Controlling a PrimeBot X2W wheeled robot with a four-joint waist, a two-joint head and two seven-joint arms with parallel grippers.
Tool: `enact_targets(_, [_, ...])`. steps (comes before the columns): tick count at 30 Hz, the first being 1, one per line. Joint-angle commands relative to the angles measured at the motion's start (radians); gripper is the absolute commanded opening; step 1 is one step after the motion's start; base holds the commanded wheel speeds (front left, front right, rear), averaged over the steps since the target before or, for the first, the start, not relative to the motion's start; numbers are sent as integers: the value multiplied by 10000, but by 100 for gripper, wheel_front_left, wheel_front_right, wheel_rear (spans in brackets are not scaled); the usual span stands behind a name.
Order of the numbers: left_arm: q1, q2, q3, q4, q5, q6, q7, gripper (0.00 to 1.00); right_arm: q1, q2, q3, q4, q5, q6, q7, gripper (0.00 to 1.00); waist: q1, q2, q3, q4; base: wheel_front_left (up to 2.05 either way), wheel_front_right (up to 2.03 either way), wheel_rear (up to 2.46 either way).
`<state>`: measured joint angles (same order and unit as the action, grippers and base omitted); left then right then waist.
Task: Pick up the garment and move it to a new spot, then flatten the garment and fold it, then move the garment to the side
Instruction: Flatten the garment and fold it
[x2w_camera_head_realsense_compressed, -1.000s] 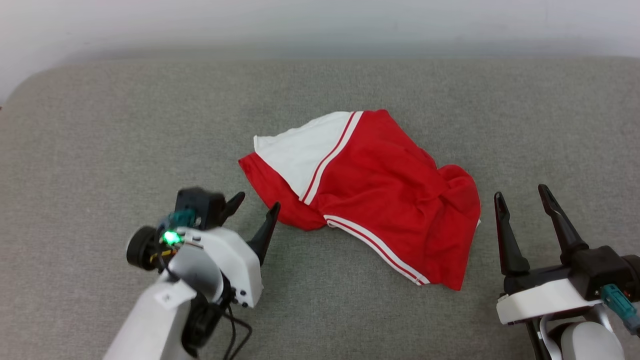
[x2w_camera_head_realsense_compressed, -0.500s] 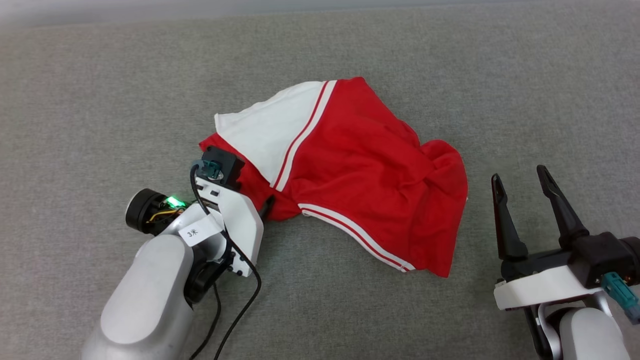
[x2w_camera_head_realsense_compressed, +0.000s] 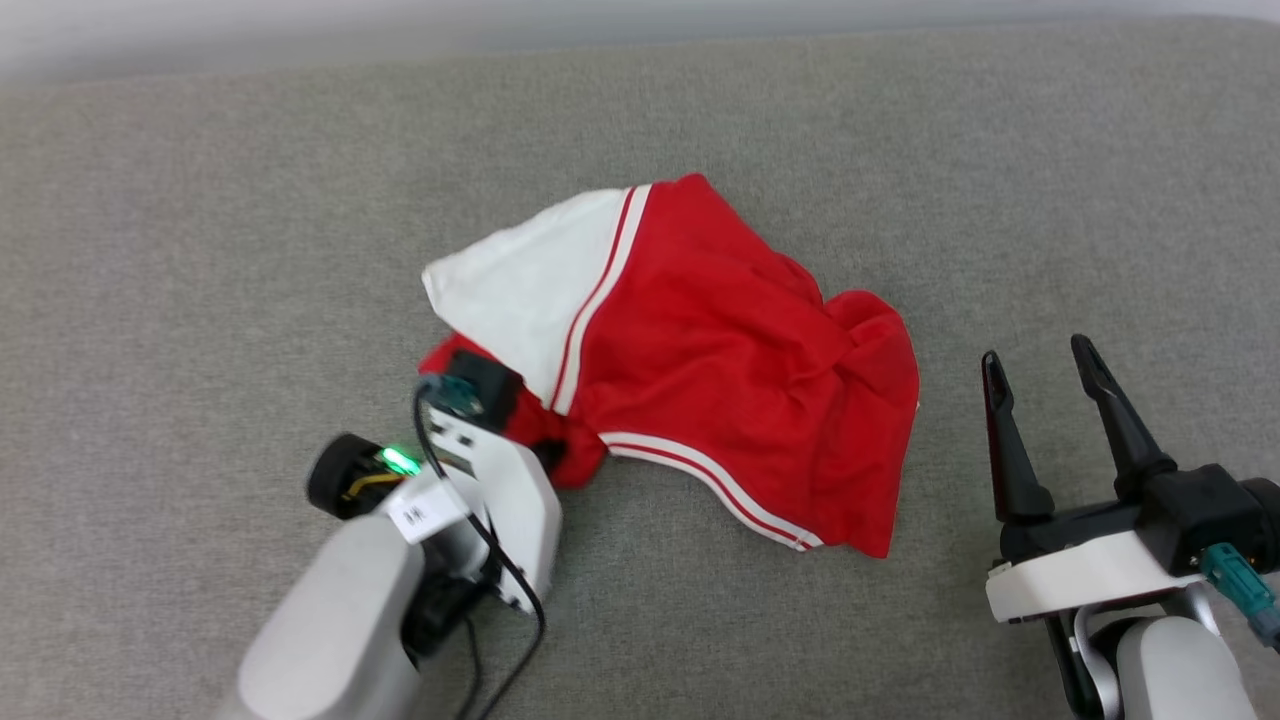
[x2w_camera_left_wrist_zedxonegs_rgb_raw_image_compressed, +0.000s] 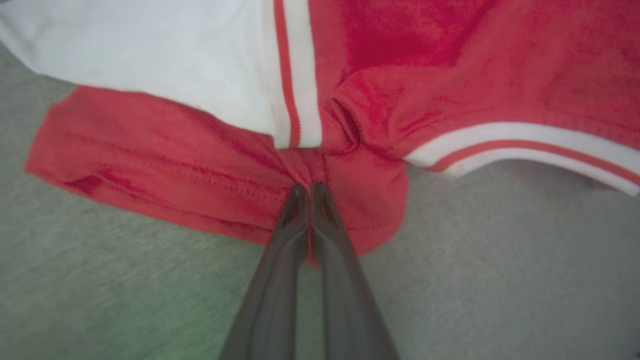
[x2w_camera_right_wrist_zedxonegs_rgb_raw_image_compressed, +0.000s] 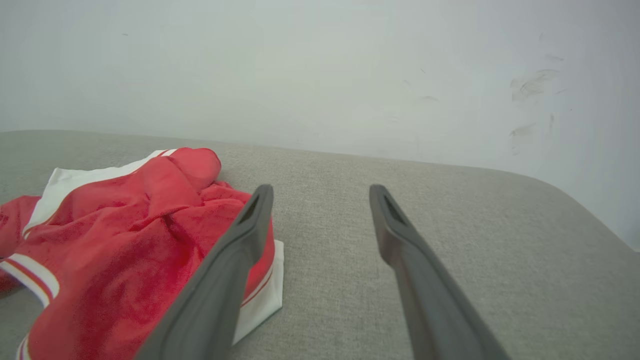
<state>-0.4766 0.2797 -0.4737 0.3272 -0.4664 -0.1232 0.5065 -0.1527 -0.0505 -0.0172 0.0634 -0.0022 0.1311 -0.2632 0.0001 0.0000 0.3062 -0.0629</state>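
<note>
Two grippers at work over a grey padded surface (x2w_camera_head_realsense_compressed: 200, 250), pale wall (x2w_camera_right_wrist_zedxonegs_rgb_raw_image_compressed: 300, 65) behind it. The garment (x2w_camera_head_realsense_compressed: 720, 350) lies crumpled near the middle of the surface, mostly red. Its white sleeve (x2w_camera_head_realsense_compressed: 520, 290) is spread at the far left, with red-and-white trim along the seam. A striped hem (x2w_camera_head_realsense_compressed: 710, 480) runs along the near edge toward the near right corner. The left gripper (x2w_camera_left_wrist_zedxonegs_rgb_raw_image_compressed: 308, 187) is down at the garment's near left edge, the two dark fingers pressed together on a pinch of red cloth. The fabric puckers into folds at the tips, just below the end of the sleeve trim. A green light (x2w_camera_head_realsense_compressed: 400, 460) glows on that wrist. The right gripper (x2w_camera_head_realsense_compressed: 1035, 352) sits to the right of the garment, apart from it, with its fingers spread wide and nothing between them. In the right wrist view a white corner (x2w_camera_right_wrist_zedxonegs_rgb_raw_image_compressed: 267, 295) of cloth pokes out from under the red edge, flat on the surface. No dark print shows on the upturned side.
</note>
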Motion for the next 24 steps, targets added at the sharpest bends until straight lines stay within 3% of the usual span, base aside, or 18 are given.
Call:
enact_targets(1, [415,-148,-284,-11,-64,-87,25,0,97,6,1,29,17,-7,-24,100,-1,0,-275,120,0,0,0])
enact_targets(11, [1325,-766,-1353,-1705,-660,-69,165,0,275,6,136,307,72,-7,-24,100,-1,0,-1193,370,0,0,0])
enact_targets(19, [2102,-735,-1949,-1497,-540,-5,209,0,380,6,-42,354,85,-7,-24,100,-1,0,-1322,463,0,0,0])
enact_targets(20, [2107,-703,-1959,-1440,-407,35,36,40,388,6,-51,369,90,-7,-24,100,-1,0,-1334,476,0,0,0])
enact_targets(21, [2133,-709,-1929,-1362,-349,115,-167,100,391,6,-57,381,103,-7,-24,100,-1,0,-1346,491,0,0,0])
enact_targets(24, [2126,-785,-1774,-1268,-259,162,-896,100,413,6,-97,408,125,-7,-24,100,-1,0,-1425,556,0,0,0])
